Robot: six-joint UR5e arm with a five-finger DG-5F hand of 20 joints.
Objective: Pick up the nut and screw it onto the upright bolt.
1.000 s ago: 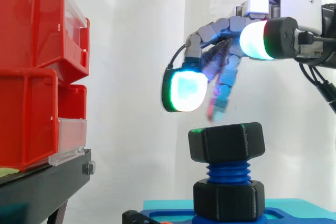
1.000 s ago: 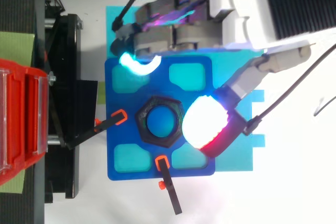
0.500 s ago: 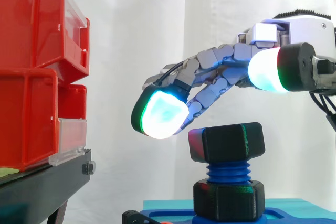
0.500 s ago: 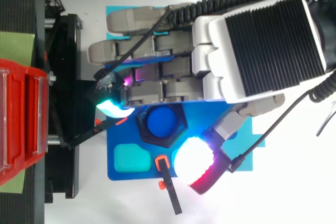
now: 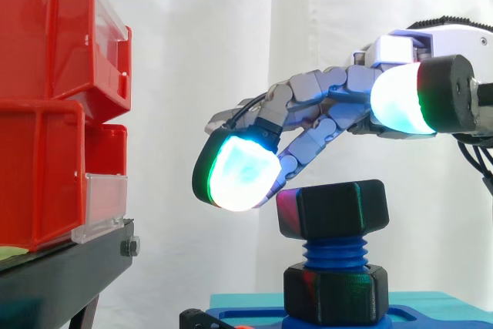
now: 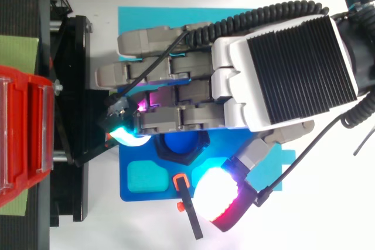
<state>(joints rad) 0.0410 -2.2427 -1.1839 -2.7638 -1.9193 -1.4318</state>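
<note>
My hand (image 6: 275, 74) comes in from the right of the bolt (image 5: 335, 253), back side up, palm facing down over the bolt. The fingers (image 5: 308, 109) reach out nearly straight, slope down and to the left, and are a bit spread, so the hand is open with nothing held in it. The front fingertip pad (image 5: 235, 175) glows white-cyan with a green edge. It hangs just past the left side of the bolt, about level with the top of the nut (image 5: 333, 207). One finger lies very close over the nut's upper left corner; I can't tell if it touches.

The thumb (image 6: 220, 194) sticks out apart from the fingers. Its pad glows white with a red rim in the top view, off to the near side of the bolt and clear of the nut. In the side view the thumb pad (image 5: 400, 98) sits well above and to the right of the nut.

The black hex nut sits on the top end of the upright blue bolt, tilted slightly down to the left. Bare threads show below it. From above, the blue bolt end fills the nut's hole (image 6: 179, 141), which is half covered by fingers.

A second black nut (image 5: 335, 292) is at the bolt's foot, on the blue plate (image 6: 140, 174). A cyan sheet (image 6: 140, 16) lies under the plate. Orange-tipped black clamps (image 6: 183, 184) hold the plate's edge near the bolt. The red bins (image 5: 46, 105) on the black stand (image 5: 62, 267) are well left of the bolt, with the white curtain (image 5: 200, 52) behind.
</note>
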